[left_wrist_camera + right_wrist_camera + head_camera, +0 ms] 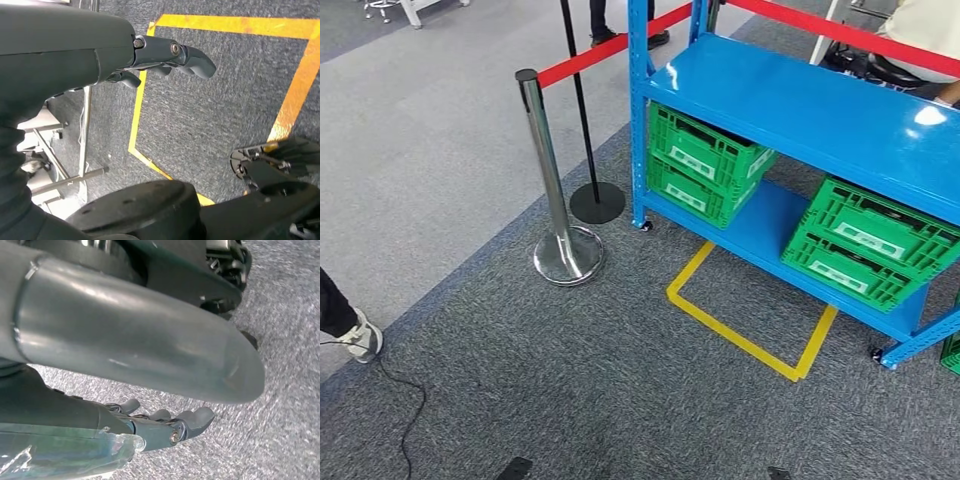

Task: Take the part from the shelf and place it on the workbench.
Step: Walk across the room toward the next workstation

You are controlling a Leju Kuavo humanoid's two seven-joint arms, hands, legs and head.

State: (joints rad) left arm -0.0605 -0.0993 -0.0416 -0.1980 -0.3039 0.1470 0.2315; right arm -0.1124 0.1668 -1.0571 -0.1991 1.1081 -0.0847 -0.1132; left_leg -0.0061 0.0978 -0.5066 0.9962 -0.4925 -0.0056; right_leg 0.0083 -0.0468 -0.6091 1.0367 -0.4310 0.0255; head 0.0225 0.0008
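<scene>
Shelf [803, 110] sits ahead and to the right; the part itself isn't identifiable, presumably in one of the green crates [705, 165] on its lower deck. Your left hand [166, 57] and right hand [166, 427] both hang over carpet, fingers loosely extended, holding nothing. Neither is near the shelf, so judge the right arm closer.

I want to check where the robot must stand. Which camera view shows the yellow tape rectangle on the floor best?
The head view: the yellow tape rectangle lies in front of the blue shelf, three sides visible. The left wrist view shows parts of another tape outline beyond the left hand. The right wrist view shows carpet below the right hand.
</scene>
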